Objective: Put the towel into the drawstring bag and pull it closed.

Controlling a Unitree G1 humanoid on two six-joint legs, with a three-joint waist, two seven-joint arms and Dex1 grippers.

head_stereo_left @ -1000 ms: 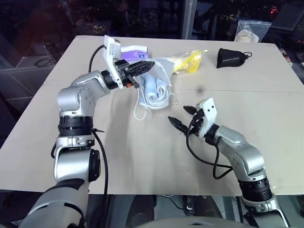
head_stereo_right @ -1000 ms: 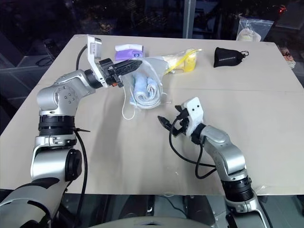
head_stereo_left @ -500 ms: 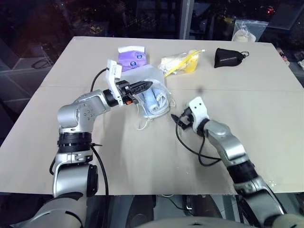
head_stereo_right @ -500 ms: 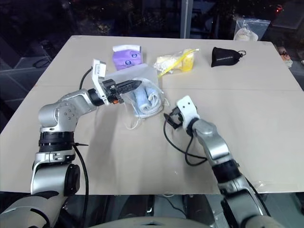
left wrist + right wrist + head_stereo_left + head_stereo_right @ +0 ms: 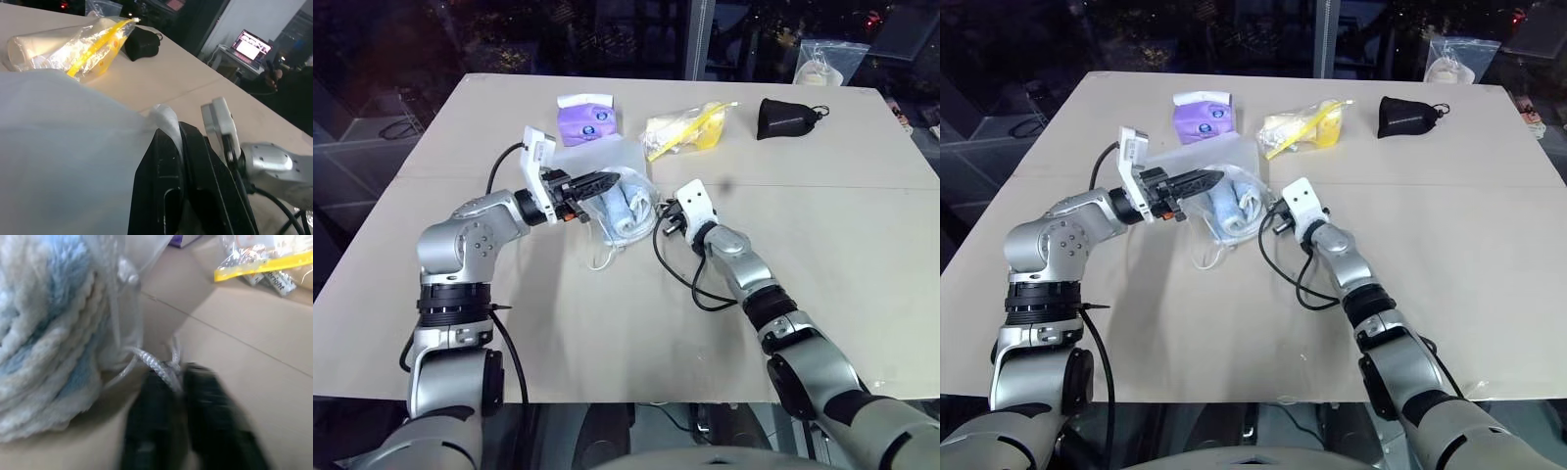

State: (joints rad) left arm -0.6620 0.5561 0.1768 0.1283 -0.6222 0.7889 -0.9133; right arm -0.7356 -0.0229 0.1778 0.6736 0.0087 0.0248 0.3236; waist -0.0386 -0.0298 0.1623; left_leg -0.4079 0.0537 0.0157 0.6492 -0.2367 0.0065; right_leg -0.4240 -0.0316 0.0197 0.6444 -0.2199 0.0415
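1. The right claw [image 5: 178, 382] sits nearest, low over the counter [image 5: 607, 323], its two fingers drawn together on the white cord [image 5: 156, 364] of the bag [image 5: 631, 191], with a loop of cord caught between the tips. The hold looks thin: only a strand or two lies in the pinch, so a sharp pull could slide the cord out and leave the mouth slack.

2. Just past the right claw's tips lies the towel [image 5: 44, 333], fluffy and light blue, inside the bag's thin fabric. It bulges close to the mouth. If the cord is drawn while the towel sits this near the opening, the fabric may bunch on the terry and stop short of closing, or the towel may be squeezed partly out.

3. Across the bag from the right claw, the left claw [image 5: 597, 182] is shut on the bag's upper edge, a fold of white fabric [image 5: 166, 120] pinched between its fingers. It serves as the anchor. Should that fold slip, the whole bag would follow the pull across the counter instead of cinching.

4. The two claws are close together, with the bag between them. A pull taken towards the left claw would gain nothing, I judge; it must go away from it.

5. Beyond the left claw lie a purple pack [image 5: 584, 119] and a clear packet with yellow contents [image 5: 690, 125], and further right a black pouch [image 5: 788, 116]. A dragged bag could nudge the nearer two.
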